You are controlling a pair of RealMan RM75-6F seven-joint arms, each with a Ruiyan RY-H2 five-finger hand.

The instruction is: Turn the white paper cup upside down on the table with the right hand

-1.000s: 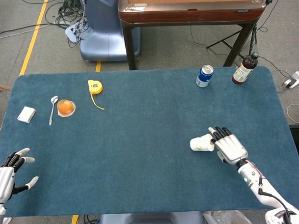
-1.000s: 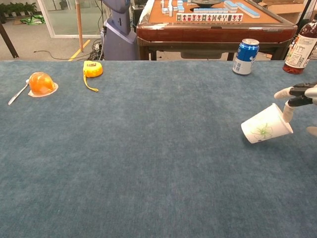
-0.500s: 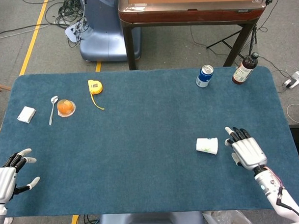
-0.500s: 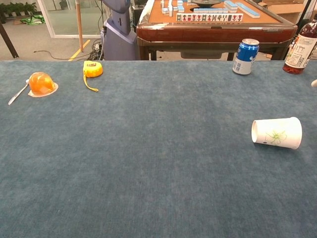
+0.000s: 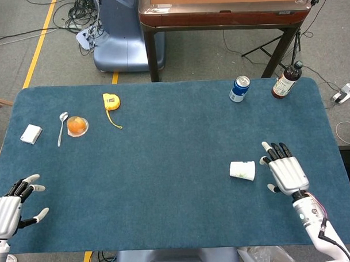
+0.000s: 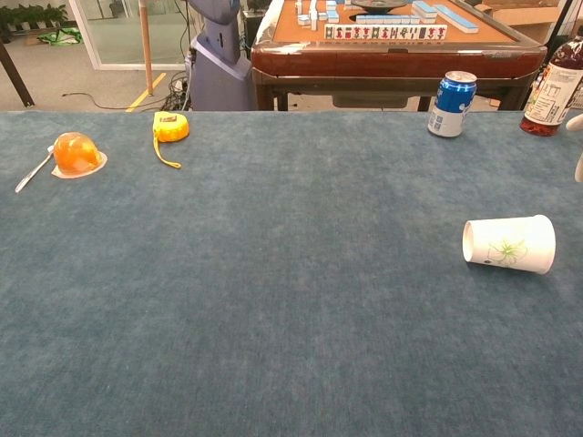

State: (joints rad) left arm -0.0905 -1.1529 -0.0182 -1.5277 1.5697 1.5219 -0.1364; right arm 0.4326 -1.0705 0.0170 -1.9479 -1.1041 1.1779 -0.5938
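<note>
The white paper cup [image 5: 242, 170] lies on its side on the blue table [image 5: 164, 154], its mouth facing right; the chest view shows the cup [image 6: 508, 244] with a green print on its wall. My right hand [image 5: 285, 172] hovers just right of the cup's mouth, fingers spread, holding nothing and apart from the cup. Only a fingertip [image 6: 577, 166] of it shows at the right edge of the chest view. My left hand [image 5: 11, 207] rests open at the table's near left corner.
A blue can [image 5: 239, 88] and a brown bottle [image 5: 285, 81] stand at the far right. A yellow tape measure [image 5: 111, 101], an orange jelly cup [image 5: 77, 126], a spoon [image 5: 61, 127] and a white box [image 5: 31, 134] lie at the far left.
My right hand let go of the tilted cup and drew back to the right. The cup dropped flat on its side and has stayed still since. The left hand barely shifted.
</note>
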